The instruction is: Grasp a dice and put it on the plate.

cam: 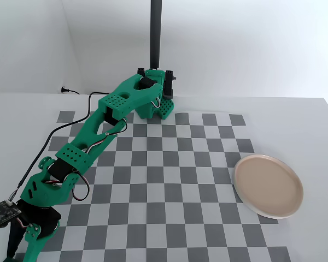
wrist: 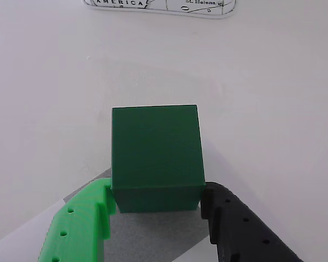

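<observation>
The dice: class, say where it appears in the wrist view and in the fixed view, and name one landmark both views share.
Wrist view: the dice fills the centre, between the gripper fingers, one green and one black.
Fixed view: not visible; the gripper end sits at the near left corner of the checkered mat.
Shared landmark: the gripper.

The dice [wrist: 156,155] is dark green on all visible faces, with no pips to see; the gripper [wrist: 157,210] has one bright green finger [wrist: 82,224] and one black finger [wrist: 243,229]. In the fixed view the arm [cam: 90,142] is bright green with some black parts; the plate [cam: 268,185] is beige-pink with a paler rim; the checkered mat [cam: 169,185] has grey and white squares; the table [cam: 295,109] is white; the pole [cam: 155,33] behind the arm is dark grey; the wall is white.
</observation>
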Action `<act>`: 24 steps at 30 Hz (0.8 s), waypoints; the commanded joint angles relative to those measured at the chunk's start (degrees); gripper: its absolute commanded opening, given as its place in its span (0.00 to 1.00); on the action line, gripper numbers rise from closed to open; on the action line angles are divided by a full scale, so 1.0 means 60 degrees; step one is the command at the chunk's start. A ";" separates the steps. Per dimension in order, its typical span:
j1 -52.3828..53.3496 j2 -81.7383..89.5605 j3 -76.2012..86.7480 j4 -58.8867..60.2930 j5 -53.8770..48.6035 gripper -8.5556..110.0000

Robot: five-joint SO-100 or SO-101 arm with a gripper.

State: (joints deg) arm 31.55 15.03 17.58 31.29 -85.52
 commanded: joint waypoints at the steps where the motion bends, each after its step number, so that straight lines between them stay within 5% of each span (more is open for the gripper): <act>1: -0.0132 0.0410 -0.0967 0.0029 -0.0059 0.14; 10: -0.0132 0.0410 -0.0967 0.0059 -0.0088 0.04; 24: -0.0308 0.1084 -0.0981 0.0483 0.0103 0.04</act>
State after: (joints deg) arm 31.55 15.03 17.23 33.31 -85.52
